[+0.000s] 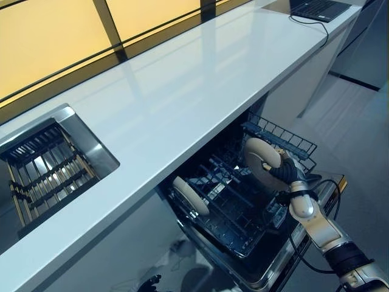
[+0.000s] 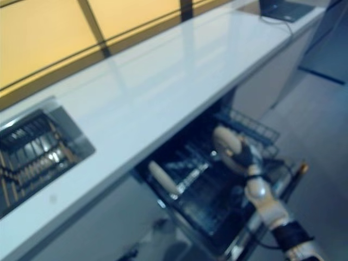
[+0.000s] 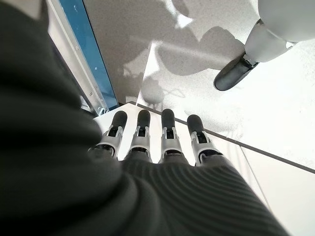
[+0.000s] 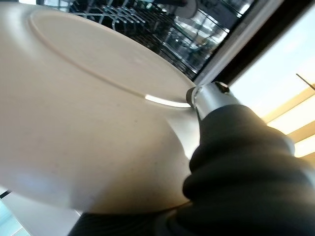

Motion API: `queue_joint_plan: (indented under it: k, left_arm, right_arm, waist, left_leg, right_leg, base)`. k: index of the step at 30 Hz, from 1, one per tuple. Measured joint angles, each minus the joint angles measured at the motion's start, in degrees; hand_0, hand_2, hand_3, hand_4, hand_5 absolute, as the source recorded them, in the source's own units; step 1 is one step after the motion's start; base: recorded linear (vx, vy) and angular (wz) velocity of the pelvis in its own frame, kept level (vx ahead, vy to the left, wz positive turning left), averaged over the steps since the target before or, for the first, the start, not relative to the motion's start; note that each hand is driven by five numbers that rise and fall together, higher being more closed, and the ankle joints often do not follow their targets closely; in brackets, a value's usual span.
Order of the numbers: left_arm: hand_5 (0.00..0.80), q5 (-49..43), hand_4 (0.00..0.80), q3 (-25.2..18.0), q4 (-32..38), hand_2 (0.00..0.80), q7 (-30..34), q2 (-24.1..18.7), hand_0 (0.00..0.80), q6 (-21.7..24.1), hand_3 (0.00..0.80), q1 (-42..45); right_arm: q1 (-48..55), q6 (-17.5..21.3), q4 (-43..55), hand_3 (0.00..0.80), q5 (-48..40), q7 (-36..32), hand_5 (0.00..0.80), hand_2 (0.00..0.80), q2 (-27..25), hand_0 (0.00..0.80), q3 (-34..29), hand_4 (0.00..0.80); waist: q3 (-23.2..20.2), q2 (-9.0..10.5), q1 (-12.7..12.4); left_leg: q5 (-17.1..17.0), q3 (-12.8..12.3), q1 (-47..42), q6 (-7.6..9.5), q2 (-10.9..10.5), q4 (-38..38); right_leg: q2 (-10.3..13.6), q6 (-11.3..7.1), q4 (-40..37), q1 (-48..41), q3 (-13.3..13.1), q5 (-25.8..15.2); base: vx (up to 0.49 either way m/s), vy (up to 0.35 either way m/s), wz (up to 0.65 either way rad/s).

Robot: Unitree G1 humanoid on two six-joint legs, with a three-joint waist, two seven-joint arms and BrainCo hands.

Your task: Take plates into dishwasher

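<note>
so, table (image 1: pixel 200 79): long white top running along a yellow-lit window, with a laptop (image 1: pixel 319 7) at its far end
sink (image 1: pixel 48 170): steel basin set in the table, well left of the dishwasher, a slatted rack inside it
dishwasher (image 1: pixel 243 213): under the table, its dark wire rack (image 1: pixel 285 141) pulled out
held plate (image 1: pixel 262 159): cream, tilted on edge over the right part of the rack
racked plate (image 1: pixel 189 196): cream, standing on edge at the rack's left end, well apart from the held plate
right hand (image 1: pixel 285 173): curled onto the held plate's rim, thumb pressed on its face in the right wrist view
left hand (image 3: pixel 162 135): down by the floor, fingers straight and holding nothing
</note>
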State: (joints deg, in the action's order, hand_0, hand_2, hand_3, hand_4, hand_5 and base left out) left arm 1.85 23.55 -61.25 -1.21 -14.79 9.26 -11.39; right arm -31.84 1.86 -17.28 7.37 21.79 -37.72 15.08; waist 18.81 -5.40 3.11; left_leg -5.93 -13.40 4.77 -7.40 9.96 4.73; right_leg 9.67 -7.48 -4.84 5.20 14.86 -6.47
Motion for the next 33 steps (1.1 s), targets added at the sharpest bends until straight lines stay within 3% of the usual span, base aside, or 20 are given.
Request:
queue_joint_plan:
  k: [33]
  left_arm:
    - [0.0, 0.0, 0.0, 0.0, 1.5, 0.0, 1.3, -4.2, 0.0, -0.2, 0.0, -2.4]
  right_arm:
    - [-8.0, -6.0, -10.5, 0.8, 7.9, -2.5, 0.8, 0.8, -6.1, 0.8, 6.2, 0.8]
  waist:
    - [2.3, 1.17, -2.7]
  left_leg:
    - [-0.7, 2.8, 2.0, -0.43, -0.1, 0.0]
  right_leg:
    - [0.1, 0.0, 0.0, 0.0, 2.8, 0.0]
  base:
    - [0.001, -0.003, 0.03]
